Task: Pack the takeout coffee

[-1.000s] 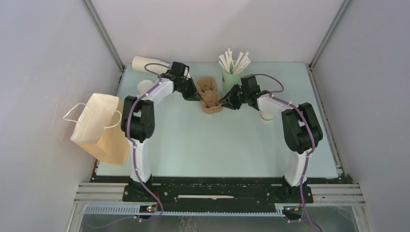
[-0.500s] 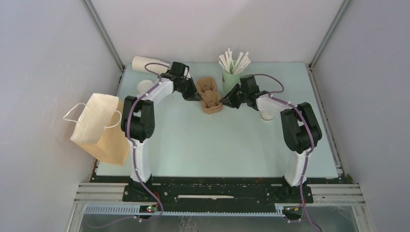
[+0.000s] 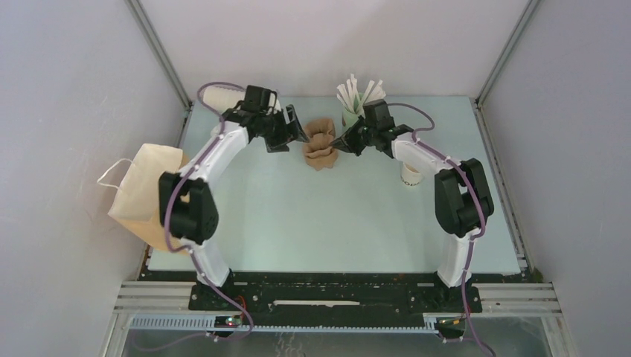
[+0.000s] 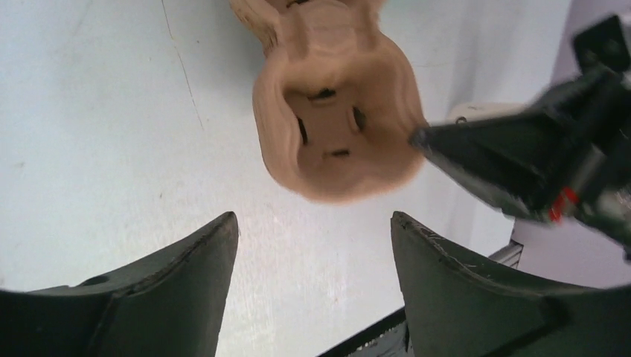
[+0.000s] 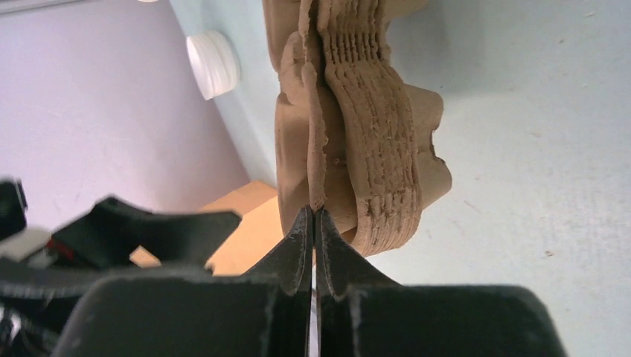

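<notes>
The takeout coffee cup [image 3: 409, 176], small and cream-white, stands at the right, partly behind my right arm. Its white round lid [image 5: 213, 63] lies at the far left and shows only in the right wrist view. My right gripper [image 3: 336, 143] is shut on the thin edge of the top brown pulp cup carrier [image 5: 316, 149] in the nested stack. My left gripper [image 4: 309, 223] hangs open just short of the carrier [image 4: 335, 111], with nothing between its fingers.
A tan paper bag [image 3: 149, 193] with white handles hangs off the table's left edge. A long stack of nested cups [image 3: 219, 97] lies at the back left. A pale green cup of white sticks [image 3: 357, 108] stands behind the right gripper.
My left gripper has opened and drawn back up to the left. The right gripper has shut on the carrier's edge.
</notes>
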`<act>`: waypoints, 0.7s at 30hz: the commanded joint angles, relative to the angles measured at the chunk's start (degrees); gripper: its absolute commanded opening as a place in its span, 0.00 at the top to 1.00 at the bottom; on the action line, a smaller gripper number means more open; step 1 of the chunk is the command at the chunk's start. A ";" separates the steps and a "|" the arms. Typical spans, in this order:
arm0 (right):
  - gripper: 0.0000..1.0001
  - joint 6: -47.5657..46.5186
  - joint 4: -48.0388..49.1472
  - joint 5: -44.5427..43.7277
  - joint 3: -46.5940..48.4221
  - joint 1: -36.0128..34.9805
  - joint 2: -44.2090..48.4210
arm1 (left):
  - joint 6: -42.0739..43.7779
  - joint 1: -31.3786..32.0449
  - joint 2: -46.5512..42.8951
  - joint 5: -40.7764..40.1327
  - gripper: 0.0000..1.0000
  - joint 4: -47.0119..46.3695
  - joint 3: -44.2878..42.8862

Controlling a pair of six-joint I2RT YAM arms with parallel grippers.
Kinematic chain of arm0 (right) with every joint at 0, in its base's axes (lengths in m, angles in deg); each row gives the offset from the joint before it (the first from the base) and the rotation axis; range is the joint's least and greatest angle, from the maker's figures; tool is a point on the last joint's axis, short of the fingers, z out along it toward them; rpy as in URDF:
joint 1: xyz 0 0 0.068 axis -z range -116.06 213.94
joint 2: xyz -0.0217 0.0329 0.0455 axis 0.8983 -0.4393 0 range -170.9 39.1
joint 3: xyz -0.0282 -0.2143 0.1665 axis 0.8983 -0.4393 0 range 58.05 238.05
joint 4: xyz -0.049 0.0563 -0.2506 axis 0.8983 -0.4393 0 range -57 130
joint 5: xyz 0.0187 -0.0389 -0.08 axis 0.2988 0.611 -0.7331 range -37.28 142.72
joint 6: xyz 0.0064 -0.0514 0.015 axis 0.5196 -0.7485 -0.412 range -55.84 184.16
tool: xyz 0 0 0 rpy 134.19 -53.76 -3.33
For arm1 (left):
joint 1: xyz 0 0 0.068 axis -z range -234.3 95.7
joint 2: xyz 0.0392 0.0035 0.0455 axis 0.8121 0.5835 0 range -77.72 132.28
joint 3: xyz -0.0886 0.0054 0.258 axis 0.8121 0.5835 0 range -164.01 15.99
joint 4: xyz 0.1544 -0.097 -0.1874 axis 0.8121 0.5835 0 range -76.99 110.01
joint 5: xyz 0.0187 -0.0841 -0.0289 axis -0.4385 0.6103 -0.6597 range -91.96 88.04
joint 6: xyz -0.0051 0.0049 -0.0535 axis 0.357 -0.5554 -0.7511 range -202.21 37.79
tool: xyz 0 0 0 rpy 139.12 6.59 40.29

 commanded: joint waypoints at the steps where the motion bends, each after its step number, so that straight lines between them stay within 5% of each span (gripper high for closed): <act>1: 1.00 7.46 -0.18 5.23 2.53 1.21 1.85 | -1.08 -1.68 -10.95 -1.43 0.14 -2.72 7.81; 6: 1.00 8.83 2.27 6.89 0.71 1.46 0.97 | -4.96 -5.95 -14.29 5.37 0.07 -7.14 18.31; 15: 1.00 13.18 7.96 9.11 -2.49 2.53 1.47 | -11.62 -6.80 -12.62 9.71 0.23 -15.91 26.26; 21: 1.00 14.41 8.64 9.69 -2.49 2.62 1.87 | -16.22 -6.80 -9.85 12.45 0.11 -23.08 29.41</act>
